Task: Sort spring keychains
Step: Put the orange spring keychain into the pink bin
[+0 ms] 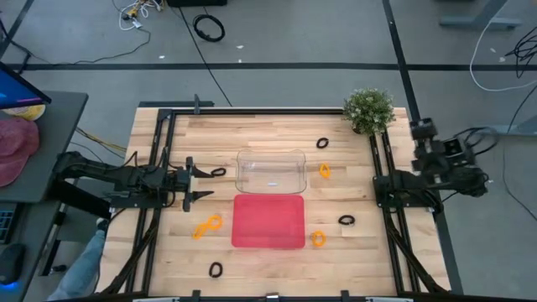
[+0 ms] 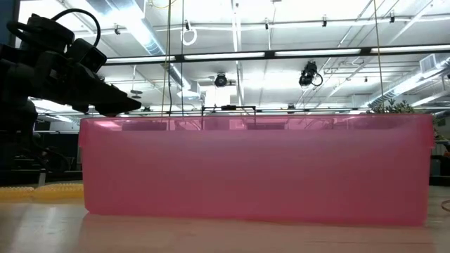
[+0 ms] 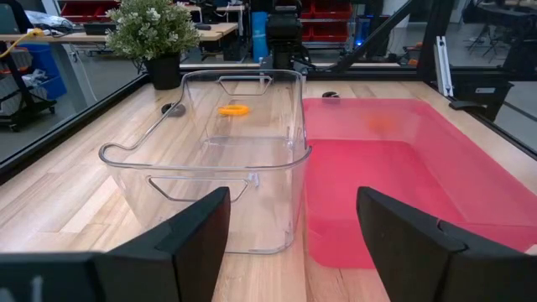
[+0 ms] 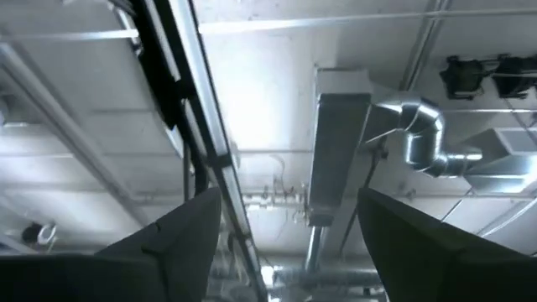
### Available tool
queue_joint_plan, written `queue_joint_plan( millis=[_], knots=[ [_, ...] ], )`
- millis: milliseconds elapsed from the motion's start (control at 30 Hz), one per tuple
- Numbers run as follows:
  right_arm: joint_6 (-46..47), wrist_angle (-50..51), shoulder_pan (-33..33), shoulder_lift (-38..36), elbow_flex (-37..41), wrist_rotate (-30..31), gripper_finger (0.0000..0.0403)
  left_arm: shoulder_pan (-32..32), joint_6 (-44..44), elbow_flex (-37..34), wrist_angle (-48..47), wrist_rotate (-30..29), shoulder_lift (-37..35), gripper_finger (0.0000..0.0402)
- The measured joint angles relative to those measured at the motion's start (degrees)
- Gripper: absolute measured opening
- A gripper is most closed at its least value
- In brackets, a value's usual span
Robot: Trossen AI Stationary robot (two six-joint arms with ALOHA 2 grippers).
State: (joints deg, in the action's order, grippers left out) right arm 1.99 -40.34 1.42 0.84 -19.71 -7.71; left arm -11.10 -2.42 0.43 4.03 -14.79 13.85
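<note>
Small coiled spring keychains lie scattered flat on the wooden table: black ones (image 1: 218, 172) (image 1: 322, 143) (image 1: 346, 220) (image 1: 216, 270) and orange ones (image 1: 325, 171) (image 1: 318, 239) (image 1: 207, 226). In the middle stand a clear bin (image 1: 270, 170) and a red tray (image 1: 268, 221), side by side. My left gripper (image 1: 195, 182) hovers open at the table's left, pointing level at the clear bin (image 3: 218, 168) and red tray (image 3: 403, 168), touching nothing. My right gripper (image 4: 289, 201) is raised at the table's right edge, open, pointing up at the ceiling.
A potted plant (image 1: 369, 109) stands at the far right corner. Black frame rails run along the table's left (image 1: 159, 168) and right (image 1: 382, 168) sides. The right arm (image 1: 436, 164) is folded back beyond the right rail. Bare wood lies near the front edge.
</note>
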Motion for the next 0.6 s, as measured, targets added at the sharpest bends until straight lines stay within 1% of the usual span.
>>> queue_joint_plan(
  millis=[100, 300, 367, 467, 600],
  knots=[
    [-1.01, 12.67, 0.00, 1.45, -9.06, -0.93, 0.0281, -0.02, 0.00, 0.01, -0.01, 0.00, 0.01, 0.0261],
    [-0.96, 30.21, 0.01, 8.19, -25.77, -1.72, 0.0281, -0.01, 0.00, 0.01, -0.01, 0.00, 0.00, 0.0261],
    [-0.88, 35.57, -0.01, 11.67, -30.38, -3.77, 0.0281, -0.02, 0.00, 0.00, 0.00, 0.00, 0.00, 0.0261],
    [0.20, 41.05, 0.01, 17.71, -36.87, -5.88, 0.0281, 0.00, 0.00, 0.00, 0.00, 0.00, 0.02, 0.0261],
    [0.68, 49.43, 0.00, 26.53, -45.55, -5.87, 0.0281, -0.02, 0.00, 0.01, 0.00, 0.00, 0.00, 0.0261]
  ],
)
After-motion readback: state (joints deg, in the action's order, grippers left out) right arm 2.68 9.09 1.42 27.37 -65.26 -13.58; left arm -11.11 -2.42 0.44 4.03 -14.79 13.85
